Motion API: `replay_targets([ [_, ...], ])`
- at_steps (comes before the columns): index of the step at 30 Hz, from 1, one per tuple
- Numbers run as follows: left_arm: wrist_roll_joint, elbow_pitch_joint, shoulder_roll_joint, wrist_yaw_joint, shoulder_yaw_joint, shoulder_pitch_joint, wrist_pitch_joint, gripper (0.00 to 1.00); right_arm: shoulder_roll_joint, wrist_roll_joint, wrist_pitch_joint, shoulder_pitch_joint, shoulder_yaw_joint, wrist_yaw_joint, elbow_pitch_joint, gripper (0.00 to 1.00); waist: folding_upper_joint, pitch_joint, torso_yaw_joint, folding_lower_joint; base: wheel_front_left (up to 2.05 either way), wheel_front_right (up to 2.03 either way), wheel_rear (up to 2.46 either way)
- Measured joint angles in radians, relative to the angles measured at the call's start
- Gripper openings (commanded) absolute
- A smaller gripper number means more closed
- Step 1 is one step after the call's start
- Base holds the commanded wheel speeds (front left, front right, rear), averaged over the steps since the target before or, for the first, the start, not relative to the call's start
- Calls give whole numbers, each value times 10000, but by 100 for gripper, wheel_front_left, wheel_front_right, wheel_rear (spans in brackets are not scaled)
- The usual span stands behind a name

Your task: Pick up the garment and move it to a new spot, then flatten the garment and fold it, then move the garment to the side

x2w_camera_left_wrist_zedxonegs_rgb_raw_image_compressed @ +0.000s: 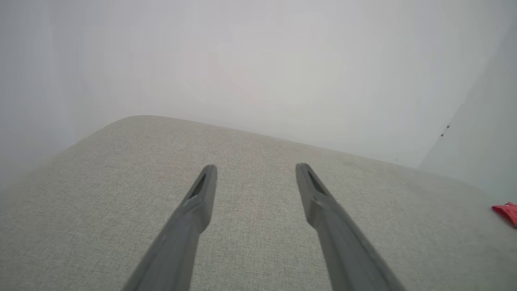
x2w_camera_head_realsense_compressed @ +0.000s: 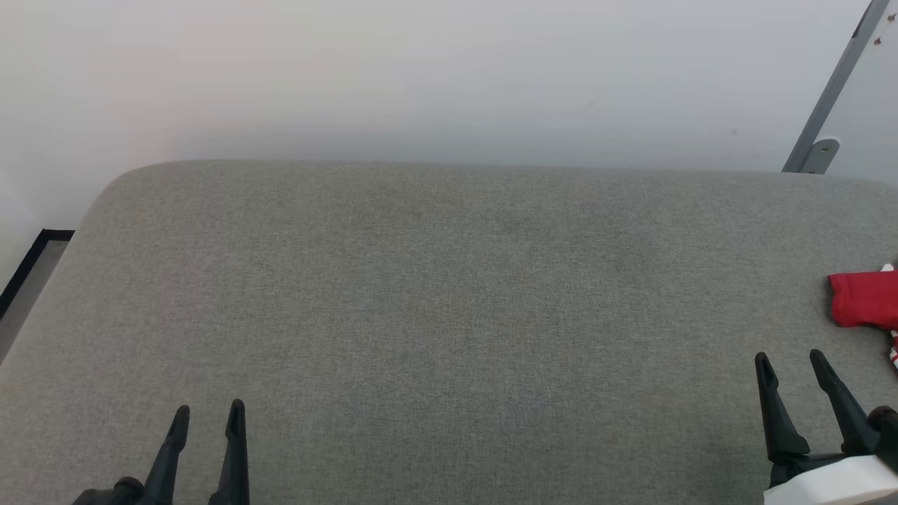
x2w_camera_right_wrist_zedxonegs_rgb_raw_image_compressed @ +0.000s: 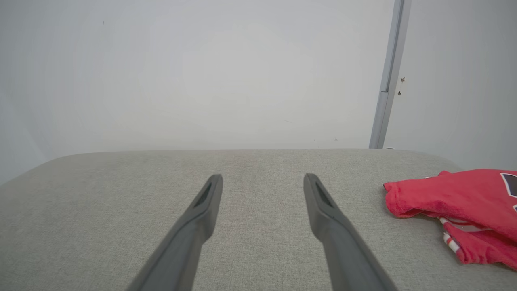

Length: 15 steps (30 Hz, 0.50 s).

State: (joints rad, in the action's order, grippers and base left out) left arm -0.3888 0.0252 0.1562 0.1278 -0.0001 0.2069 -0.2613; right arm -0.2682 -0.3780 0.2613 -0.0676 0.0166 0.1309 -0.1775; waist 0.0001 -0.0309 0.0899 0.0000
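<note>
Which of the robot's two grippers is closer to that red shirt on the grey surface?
The right gripper. It is open, just short of the garment, which lies slightly ahead and to its right. The left gripper, also open, is far across the grey surface.

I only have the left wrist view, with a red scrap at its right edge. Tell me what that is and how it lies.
Observer: That's the garment, a red shirt lying bunched on the grey cushion, with a red-striped white edge showing under its fold.
Operator: Now report the right claw.
Observer: The right claw is open and empty. It is not touching the garment, which lies ahead of it and to its right.
</note>
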Motion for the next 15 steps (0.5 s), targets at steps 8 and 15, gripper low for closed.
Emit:
replay_targets([
  [8,-15,50,73,0,-107,-101,0,100,10,-8,0,-2,-61,0,-17,100,0,4,-28,0,0,0,0],
  [15,-98,77,113,0,-136,-147,0,100,19,-13,0,-30,-98,0,-13,100,0,14,-53,0,0,0,0],
])
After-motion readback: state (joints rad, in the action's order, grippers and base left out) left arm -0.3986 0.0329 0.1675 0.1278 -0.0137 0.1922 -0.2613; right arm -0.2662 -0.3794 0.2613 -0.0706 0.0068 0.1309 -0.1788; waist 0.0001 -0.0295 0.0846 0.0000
